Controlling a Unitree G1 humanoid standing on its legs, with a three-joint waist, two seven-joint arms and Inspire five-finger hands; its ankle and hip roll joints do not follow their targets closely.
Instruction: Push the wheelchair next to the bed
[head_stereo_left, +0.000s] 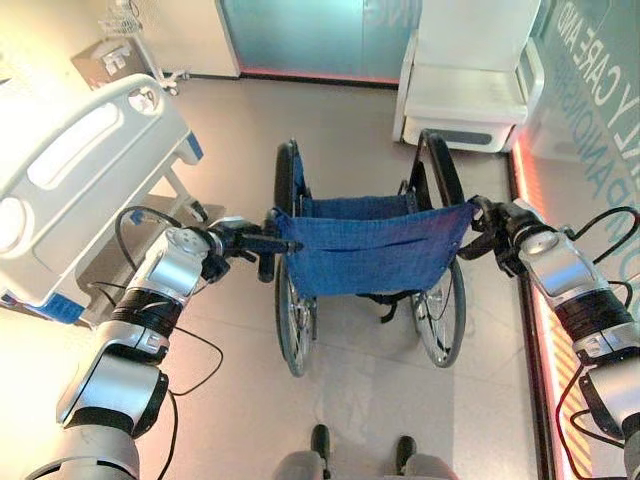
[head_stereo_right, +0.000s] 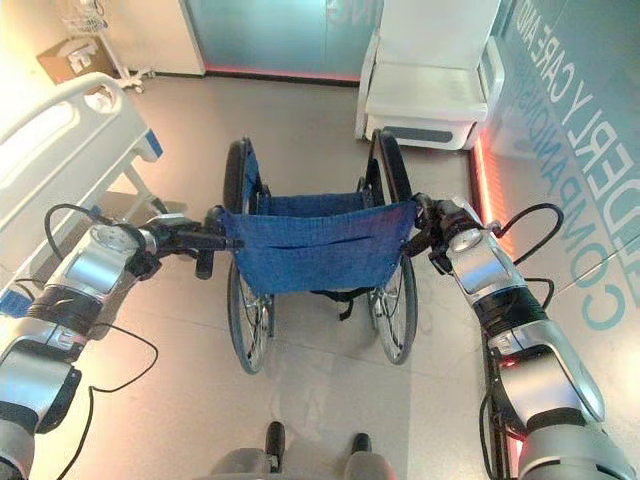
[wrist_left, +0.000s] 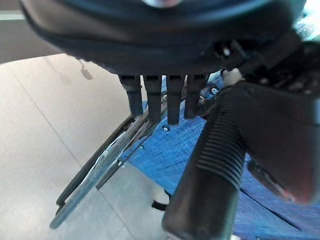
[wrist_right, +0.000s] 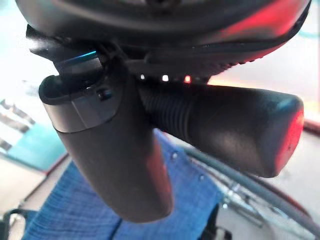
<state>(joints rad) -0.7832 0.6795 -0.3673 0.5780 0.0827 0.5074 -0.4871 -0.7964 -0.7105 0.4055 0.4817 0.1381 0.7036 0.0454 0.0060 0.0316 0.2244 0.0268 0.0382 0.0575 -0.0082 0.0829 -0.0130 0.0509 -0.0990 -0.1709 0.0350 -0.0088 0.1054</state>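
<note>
The wheelchair (head_stereo_left: 375, 250), with a blue cloth back and large black wheels, stands in front of me facing away. My left hand (head_stereo_left: 232, 240) is starting to close round its left push handle (wrist_left: 212, 170), whose ribbed black grip runs between thumb and fingers (wrist_left: 155, 100). On the other side my right hand (head_stereo_left: 500, 225) is starting to close round the right push handle (wrist_right: 235, 127), with the thumb (wrist_right: 120, 170) still held out away from it. The bed (head_stereo_left: 80, 170), white with a moulded end board, stands to the left, its end about a wheel's width from the wheelchair's left wheel.
A white armchair (head_stereo_left: 465, 90) stands ahead at the back right. A glass wall with lettering (head_stereo_left: 600, 120) and a red-lit floor strip (head_stereo_left: 535, 300) run along the right. A cardboard box (head_stereo_left: 100, 60) and a wire stand sit behind the bed. Pale floor lies ahead.
</note>
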